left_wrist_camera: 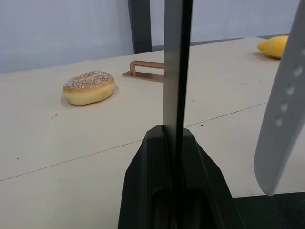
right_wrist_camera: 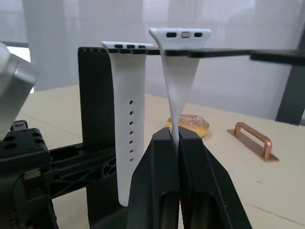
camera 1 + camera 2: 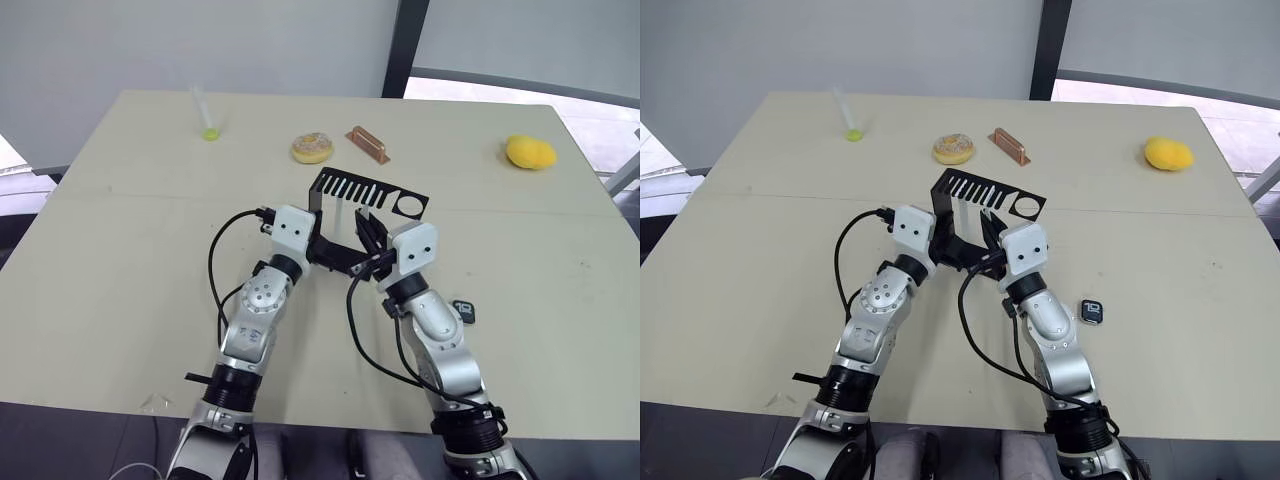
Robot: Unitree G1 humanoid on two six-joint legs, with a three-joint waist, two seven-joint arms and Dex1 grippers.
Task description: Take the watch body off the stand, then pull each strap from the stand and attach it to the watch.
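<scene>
The stand (image 3: 368,190) is seen upright near the middle of the bench (image 3: 120,250), its slotted top plate facing up. The stand's thin black upright is pinched edge-on between the fingers of the left gripper (image 1: 174,143), which are pressed against it from both sides. Two white straps are seen hanging from the top plate in the right wrist view. The strap with holes (image 2: 129,119) hangs free just beside the upright. The plain strap (image 2: 178,81) is pinched at its lower part between the fingers of the right gripper (image 2: 175,138), which are pressed together on it; its upper end is seated in a slot of the plate.

The watch body (image 3: 1093,312) lies flat on the bench beside the right forearm, well apart from the stand, screen up. Beyond the stand, a sprinkled doughnut (image 3: 312,147) and a copper handle (image 3: 368,142) are seen close to each other. A yellow object (image 3: 530,152), possibly a lemon, lies toward the far right edge, and a clear tube with a green end (image 3: 205,115) lies at the far left.
</scene>
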